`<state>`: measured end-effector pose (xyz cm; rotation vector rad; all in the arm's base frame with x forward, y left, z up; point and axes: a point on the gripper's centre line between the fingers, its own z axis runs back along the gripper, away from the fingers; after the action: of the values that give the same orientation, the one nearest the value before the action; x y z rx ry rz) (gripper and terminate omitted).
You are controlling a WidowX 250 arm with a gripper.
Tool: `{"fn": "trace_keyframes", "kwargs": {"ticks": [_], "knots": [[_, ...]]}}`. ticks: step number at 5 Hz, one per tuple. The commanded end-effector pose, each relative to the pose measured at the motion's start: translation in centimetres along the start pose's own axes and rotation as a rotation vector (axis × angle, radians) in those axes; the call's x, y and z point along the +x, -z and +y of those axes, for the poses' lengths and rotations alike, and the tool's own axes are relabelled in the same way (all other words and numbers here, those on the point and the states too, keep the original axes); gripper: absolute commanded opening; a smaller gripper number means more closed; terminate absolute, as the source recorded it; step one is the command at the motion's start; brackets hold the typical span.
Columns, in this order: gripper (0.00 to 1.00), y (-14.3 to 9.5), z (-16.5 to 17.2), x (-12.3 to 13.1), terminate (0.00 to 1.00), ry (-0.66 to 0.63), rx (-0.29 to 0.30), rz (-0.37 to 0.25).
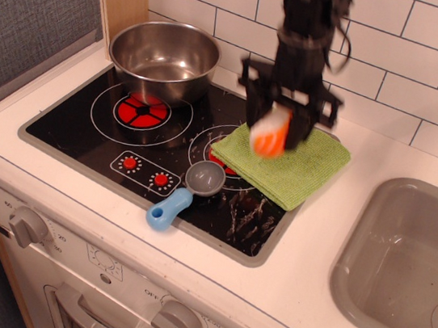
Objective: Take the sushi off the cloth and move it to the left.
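The sushi point(271, 132), orange with white stripes, hangs between the fingers of my black gripper point(275, 131), lifted a little above the cloth and blurred by motion. The gripper is shut on it. The light-green cloth point(292, 164) lies on the right side of the black hob, its left part under the sushi. The arm comes down from the top of the view and hides the cloth's far edge.
A steel pot point(165, 57) stands behind the left burner. A grey scoop with a blue handle point(186, 192) lies at the hob's front. The red left burner point(142, 110) is bare. A grey sink point(400, 271) is on the right.
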<state>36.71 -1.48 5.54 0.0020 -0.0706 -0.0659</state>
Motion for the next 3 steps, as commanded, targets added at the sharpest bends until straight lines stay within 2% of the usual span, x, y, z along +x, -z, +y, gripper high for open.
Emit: {"fn": "trace_keyframes", "kwargs": {"ticks": [1,2,3], "knots": [[0.0,-6.4,8.9,-5.7,0.0,-0.152,0.021,-0.1],[0.0,-5.1,13.3,-9.4,0.0,-0.225,0.057,-0.034],[0.0,-3.8,17.5,-12.0,0.0,-0.286,0.084,-0.019]]}}
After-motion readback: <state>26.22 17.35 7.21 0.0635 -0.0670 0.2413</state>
